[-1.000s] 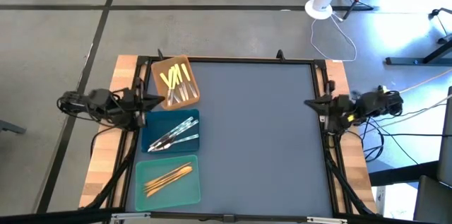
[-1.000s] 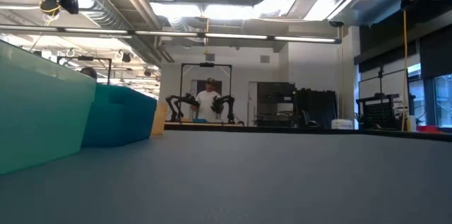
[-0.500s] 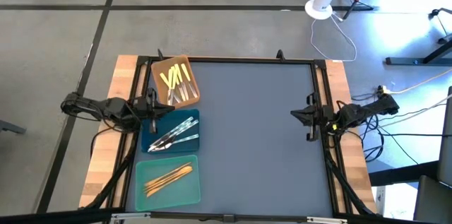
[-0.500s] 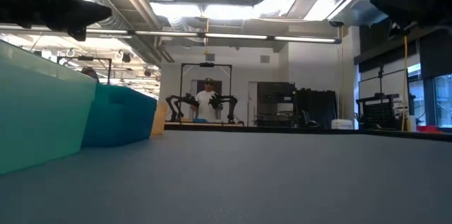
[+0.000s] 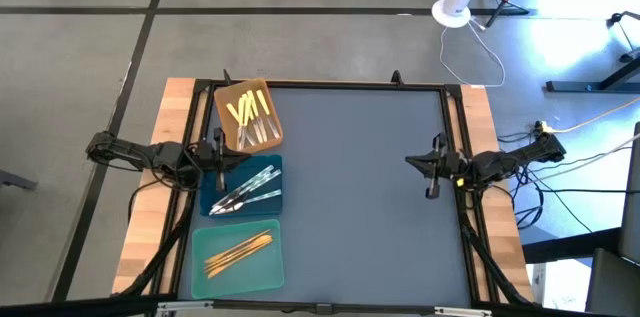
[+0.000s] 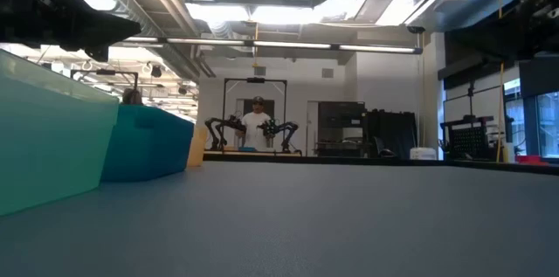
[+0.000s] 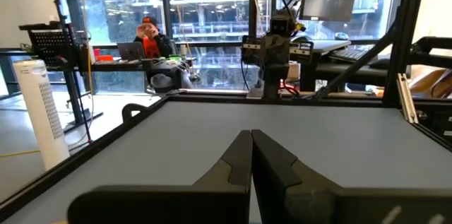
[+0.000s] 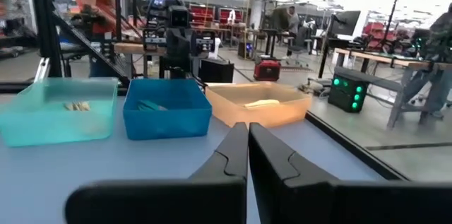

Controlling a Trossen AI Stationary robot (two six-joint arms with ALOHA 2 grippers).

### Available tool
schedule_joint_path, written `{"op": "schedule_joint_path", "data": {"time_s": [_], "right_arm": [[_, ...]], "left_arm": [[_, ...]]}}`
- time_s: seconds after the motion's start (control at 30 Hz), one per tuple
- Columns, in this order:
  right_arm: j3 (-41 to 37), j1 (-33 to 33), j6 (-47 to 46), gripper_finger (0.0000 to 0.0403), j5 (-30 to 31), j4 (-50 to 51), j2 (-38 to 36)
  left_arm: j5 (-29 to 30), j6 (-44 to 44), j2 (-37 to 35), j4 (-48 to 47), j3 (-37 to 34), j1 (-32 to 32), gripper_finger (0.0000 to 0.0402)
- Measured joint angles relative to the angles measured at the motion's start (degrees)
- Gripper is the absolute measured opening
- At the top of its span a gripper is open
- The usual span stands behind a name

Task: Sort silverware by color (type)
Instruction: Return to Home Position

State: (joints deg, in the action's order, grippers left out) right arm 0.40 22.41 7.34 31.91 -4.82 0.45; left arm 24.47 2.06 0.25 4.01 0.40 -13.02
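1. Comparing with a second ago: the left gripper [image 5: 222, 151] has pushed out from the left edge of the table [image 5: 360, 187]. It now hangs at left-centre of the high view, over the top edge of the blue tray [image 5: 272, 209].
2. The right gripper [image 5: 412, 162] has come inward from the right edge and sits slightly lower in frame, over bare mat at right-centre.
3. The trays and their contents are unchanged.
4. Both grippers have their fingers pressed together in the wrist views and are pinching nothing.
5. The yellow-handled pieces [image 5: 248, 113] have silver ends and are fanned out in the brown tray [image 5: 262, 89], upper left of the mat.
6. The silver-grey pieces [image 5: 244, 190] lie in a crossed pile in the blue tray, just below the brown one.
7. The orange-gold pieces [image 5: 238, 249] are thin and roughly parallel. They lie on a diagonal in the teal tray [image 5: 260, 273], lower left.
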Motion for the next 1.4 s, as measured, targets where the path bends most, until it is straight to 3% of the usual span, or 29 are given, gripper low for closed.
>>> {"op": "schedule_joint_path", "data": {"time_s": [0.33,1.4], "right_arm": [[0.0,0.0,-0.9,0.0005,0.6,0.4,0.7],[0.0,0.1,-1.1,0.0005,0.0,0.5,1.1]], "left_arm": [[-3.2,-1.6,0.1,-0.3,0.0,0.0,0.0],[-2.8,-1.5,0.1,-0.4,0.0,0.0,0.0]]}}
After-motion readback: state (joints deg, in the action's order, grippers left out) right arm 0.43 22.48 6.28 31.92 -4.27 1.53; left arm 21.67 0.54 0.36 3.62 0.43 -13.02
